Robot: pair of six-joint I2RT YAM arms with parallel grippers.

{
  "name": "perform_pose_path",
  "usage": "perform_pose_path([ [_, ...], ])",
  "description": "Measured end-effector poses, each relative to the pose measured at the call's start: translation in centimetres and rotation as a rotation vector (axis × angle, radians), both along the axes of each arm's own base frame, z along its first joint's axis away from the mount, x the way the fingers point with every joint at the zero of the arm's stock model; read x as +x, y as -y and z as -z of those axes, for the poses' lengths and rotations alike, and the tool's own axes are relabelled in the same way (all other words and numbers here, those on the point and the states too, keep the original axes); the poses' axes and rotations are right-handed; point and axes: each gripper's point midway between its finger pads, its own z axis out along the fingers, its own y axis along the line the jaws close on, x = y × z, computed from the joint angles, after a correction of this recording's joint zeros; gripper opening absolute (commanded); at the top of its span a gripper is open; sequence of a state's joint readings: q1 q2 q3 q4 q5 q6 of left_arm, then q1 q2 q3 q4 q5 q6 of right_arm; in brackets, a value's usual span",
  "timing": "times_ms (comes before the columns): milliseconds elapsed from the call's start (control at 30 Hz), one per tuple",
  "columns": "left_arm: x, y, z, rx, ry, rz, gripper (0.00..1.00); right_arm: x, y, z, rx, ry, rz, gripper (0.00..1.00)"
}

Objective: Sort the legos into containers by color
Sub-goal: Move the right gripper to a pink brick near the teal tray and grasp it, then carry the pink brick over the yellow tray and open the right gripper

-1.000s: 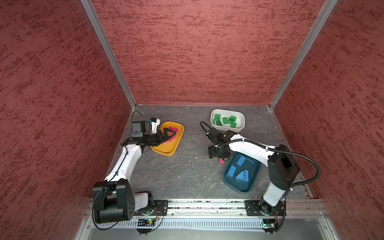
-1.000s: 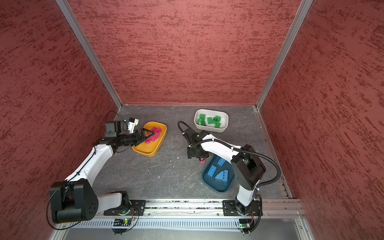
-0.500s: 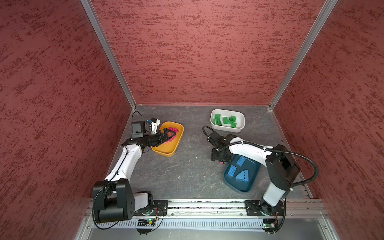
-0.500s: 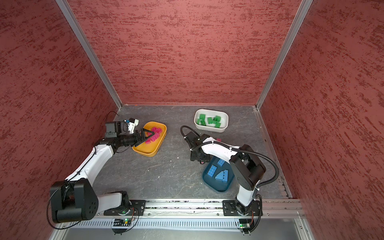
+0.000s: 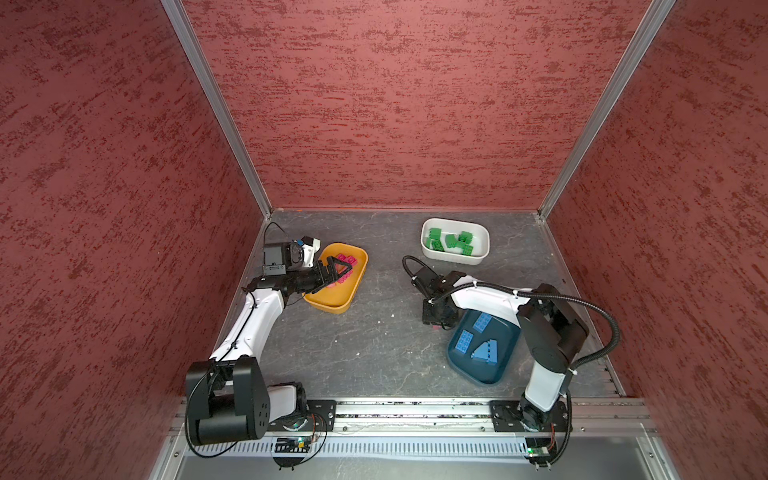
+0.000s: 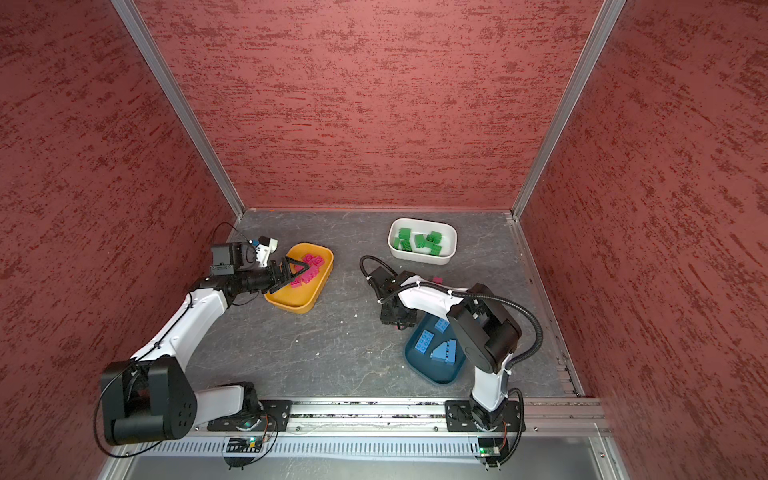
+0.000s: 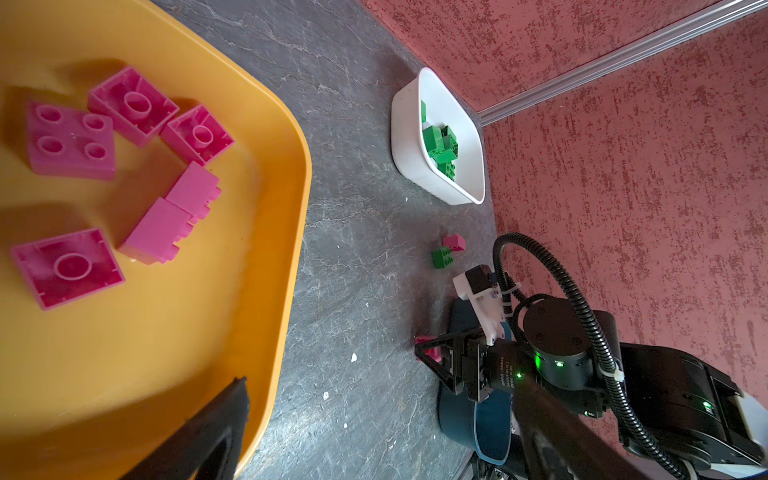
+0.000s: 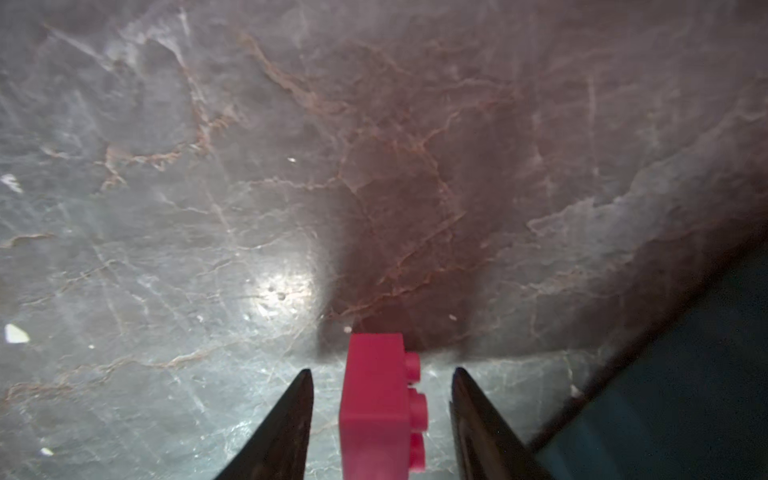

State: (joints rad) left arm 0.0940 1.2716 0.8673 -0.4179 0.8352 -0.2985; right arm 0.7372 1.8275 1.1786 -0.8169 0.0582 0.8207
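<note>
My right gripper point(image 8: 381, 372) is down at the table beside the teal bin point(image 5: 478, 372). Its jaws are open, with a pink lego point(image 8: 380, 399) lying on its side between them and a gap on each side. In both top views this gripper point(image 5: 436, 320) point(image 6: 398, 318) hides nearly all of that lego. My left gripper point(image 5: 338, 270) point(image 7: 382, 384) hangs wide open and empty over the yellow-orange bin point(image 5: 332, 305), which holds several pink legos point(image 7: 70, 141). Green legos point(image 5: 451, 241) fill the white bin point(image 5: 453, 257). The teal bin holds blue legos point(image 5: 484, 349).
A loose green lego point(image 7: 441, 257) and a loose pink lego point(image 7: 454, 242) lie on the grey table between the white bin and my right arm. That pink one point(image 6: 437, 279) shows behind the arm in a top view. Red walls enclose three sides.
My right gripper has moved a little toward the front and come down around the pink lego, its jaws narrowing. The left arm has not moved.
</note>
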Motion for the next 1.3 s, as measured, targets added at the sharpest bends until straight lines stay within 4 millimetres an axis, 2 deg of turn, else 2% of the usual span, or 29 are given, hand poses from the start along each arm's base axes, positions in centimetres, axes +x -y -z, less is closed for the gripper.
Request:
perform_pose_path([
  [200,0.0,0.0,0.2,0.000,-0.005,0.000,0.99,0.1,-0.1,0.2,-0.001,-0.001,-0.013,0.29],
  [333,0.0,0.0,0.2,0.000,-0.006,0.000,0.99,0.3,-0.3,-0.1,0.001,0.005,-0.022,0.23],
  [433,0.0,0.0,0.2,0.000,-0.006,0.000,0.99,1.3,-1.3,-1.3,0.029,0.034,-0.042,0.22],
  [633,0.0,-0.1,0.1,0.004,-0.006,0.002,0.99,4.5,-7.0,-5.9,0.254,0.133,-0.109,0.21],
  [767,0.0,-0.5,0.0,0.016,-0.006,-0.005,0.99,7.0,-12.4,-10.4,0.447,0.229,-0.177,0.21],
  [900,0.0,-1.3,-0.1,0.023,-0.008,-0.026,0.99,9.3,-17.3,-13.5,0.599,0.310,-0.235,0.21],
  [1000,-0.2,-1.8,-0.2,0.031,-0.008,-0.040,1.00,10.8,-20.3,-14.4,0.683,0.346,-0.266,0.21],
  [1167,-0.3,-2.2,-0.2,0.039,-0.011,-0.052,0.99,12.7,-24.1,-13.5,0.748,0.356,-0.299,0.21],
  [1300,-0.4,-2.4,-0.1,0.040,-0.021,-0.058,0.99,14.5,-26.1,-12.5,0.761,0.371,-0.310,0.26],
])
